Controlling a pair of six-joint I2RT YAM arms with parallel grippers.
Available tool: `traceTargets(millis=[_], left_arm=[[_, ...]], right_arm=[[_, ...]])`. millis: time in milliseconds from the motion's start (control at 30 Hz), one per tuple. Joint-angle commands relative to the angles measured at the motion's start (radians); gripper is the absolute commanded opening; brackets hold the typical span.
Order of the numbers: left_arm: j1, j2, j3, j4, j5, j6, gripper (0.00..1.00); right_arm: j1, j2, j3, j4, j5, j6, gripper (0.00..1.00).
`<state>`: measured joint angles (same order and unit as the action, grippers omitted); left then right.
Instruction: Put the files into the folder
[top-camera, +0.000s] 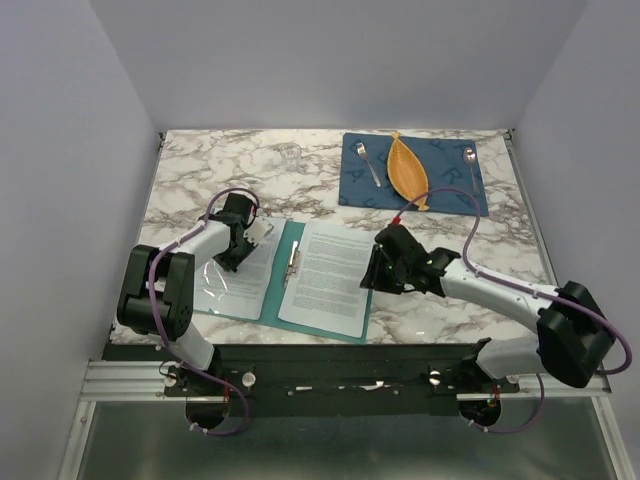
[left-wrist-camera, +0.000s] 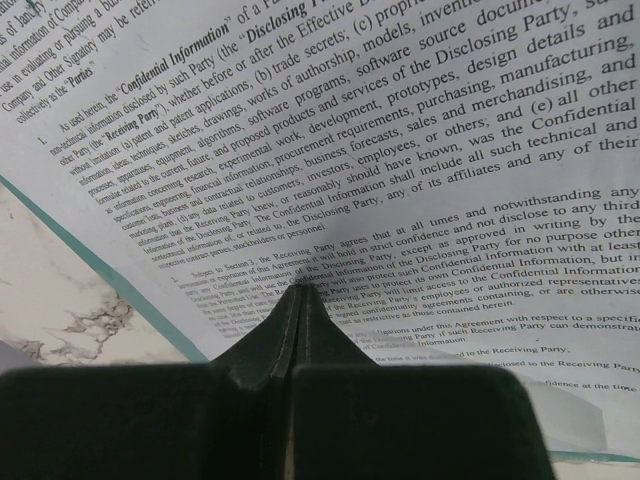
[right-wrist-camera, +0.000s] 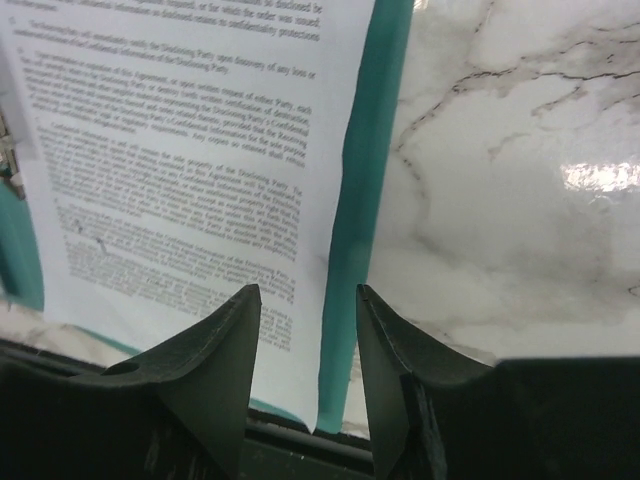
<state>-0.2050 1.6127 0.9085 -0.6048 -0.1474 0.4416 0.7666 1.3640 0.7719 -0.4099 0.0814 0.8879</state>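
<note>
Nearest the arm bases, the teal folder (top-camera: 273, 290) lies open and flat on the marble desk (top-camera: 200, 190). The files (top-camera: 330, 275) rest inside it, one printed page on the right half and the left sheet (top-camera: 235, 290) on the other.

The right gripper (right-wrist-camera: 308, 297) is moderately open and holds nothing. Its fingers straddle the right page's outer edge and the strip of teal beside it. Closing there could pinch paper and cover together, creasing the page or dragging it off the folder.

The left gripper (left-wrist-camera: 300, 292) has its fingers pressed together over the left sheet's text. I cannot tell whether clear plastic or paper is nipped between them. If it bears down and slides, that page may buckle.

A metal clip (top-camera: 293, 262) sits by the spine, too small to read as open or closed. Farther back, a blue placemat (top-camera: 452, 188) carries a yellow leaf-shaped dish (top-camera: 408, 170). In both wrist views the fingers hide part of the folder's near edge.
</note>
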Motion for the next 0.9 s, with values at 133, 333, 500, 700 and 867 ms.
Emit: traceTargets(millis=[133, 333, 500, 700, 867], left_arm=[[-0.001, -0.019, -0.011, -0.009, -0.031, 0.013, 0.0], [-0.001, -0.016, -0.011, -0.009, -0.029, 0.003, 0.0], [-0.001, -0.016, -0.011, -0.013, -0.02, -0.009, 0.0], [-0.001, -0.013, -0.008, -0.012, -0.021, -0.012, 0.0], [-0.001, -0.022, -0.005, -0.012, -0.015, -0.02, 0.0]], right_arm=[[0.003, -0.111, 0.033, 0.27, -0.278, -0.141, 0.5], [-0.023, 0.134, 0.187, 0.535, -0.446, -0.213, 0.53], [-0.096, 0.409, 0.26, 0.835, -0.589, -0.081, 0.54], [-0.119, 0.604, 0.384, 0.902, -0.678, 0.032, 0.55], [-0.118, 0.687, 0.441, 0.881, -0.675, 0.039, 0.55]])
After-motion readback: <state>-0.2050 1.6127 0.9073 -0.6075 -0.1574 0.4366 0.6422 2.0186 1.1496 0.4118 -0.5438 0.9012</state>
